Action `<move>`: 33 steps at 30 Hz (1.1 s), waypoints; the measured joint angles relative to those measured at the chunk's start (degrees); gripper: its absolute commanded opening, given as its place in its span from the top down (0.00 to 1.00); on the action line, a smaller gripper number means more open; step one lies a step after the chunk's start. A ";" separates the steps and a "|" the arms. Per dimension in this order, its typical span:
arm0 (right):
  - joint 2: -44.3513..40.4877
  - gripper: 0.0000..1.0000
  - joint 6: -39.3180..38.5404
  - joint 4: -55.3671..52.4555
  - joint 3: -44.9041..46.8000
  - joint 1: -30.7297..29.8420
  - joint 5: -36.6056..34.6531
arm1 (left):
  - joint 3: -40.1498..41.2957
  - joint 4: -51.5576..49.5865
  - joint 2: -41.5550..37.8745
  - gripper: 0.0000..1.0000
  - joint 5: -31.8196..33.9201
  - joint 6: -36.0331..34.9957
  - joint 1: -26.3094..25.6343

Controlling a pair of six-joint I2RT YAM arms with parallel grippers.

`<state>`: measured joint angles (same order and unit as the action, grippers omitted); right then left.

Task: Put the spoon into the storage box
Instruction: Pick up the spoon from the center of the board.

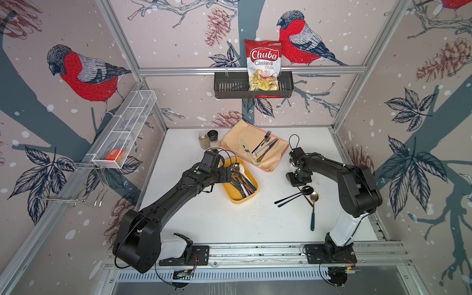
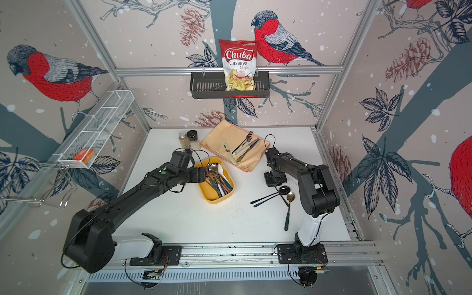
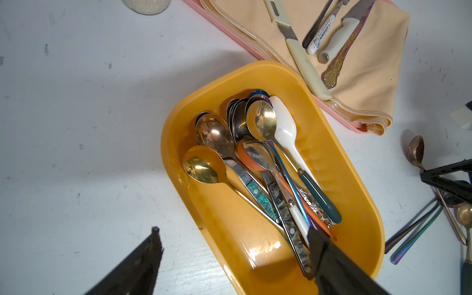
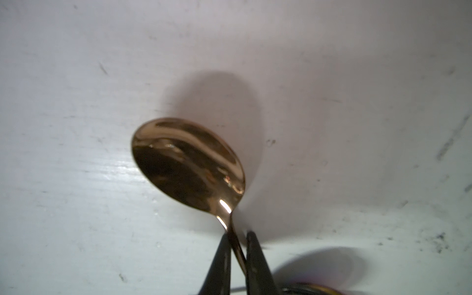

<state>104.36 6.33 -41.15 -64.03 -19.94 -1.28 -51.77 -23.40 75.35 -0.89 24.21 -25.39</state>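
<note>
Our right fingers pinch the neck of a copper spoon, its bowl over the white tabletop, well apart from the yellow storage box. Our left fingers stand spread wide, one over that box, among other spoons, one outside it.

**Copper-toned spoon**: glossy oval bowl with its hollow face showing. The slim neck is pinched between the two black fingers of the right gripper, over the white table.

**Storage box**: shallow yellow plastic tray with rounded corners. It lies flat near mid-table, set diagonally and well apart from that spoon. Assorted spoons are heaped inside, bowls toward its far end.
</note>
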 measured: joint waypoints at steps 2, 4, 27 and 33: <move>0.22 0.88 0.00 -0.35 -0.39 -0.28 -0.31 | 0.00 0.00 0.00 0.09 0.00 0.02 0.00; 0.28 0.89 0.00 -0.59 -0.81 -0.68 -0.83 | 0.00 0.00 0.00 0.09 0.00 0.02 0.00; -1.31 0.90 1.53 4.48 -5.92 -2.47 -4.24 | 0.00 -0.02 -0.57 0.08 0.92 0.28 0.31; -2.73 0.91 2.62 2.56 -8.90 -3.67 -4.79 | 2.19 0.28 -2.71 0.08 0.48 1.31 4.04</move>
<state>101.62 8.95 -38.59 -72.93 -23.62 -6.07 -49.58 -23.11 72.64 -0.40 25.52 -21.34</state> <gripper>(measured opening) 0.093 0.922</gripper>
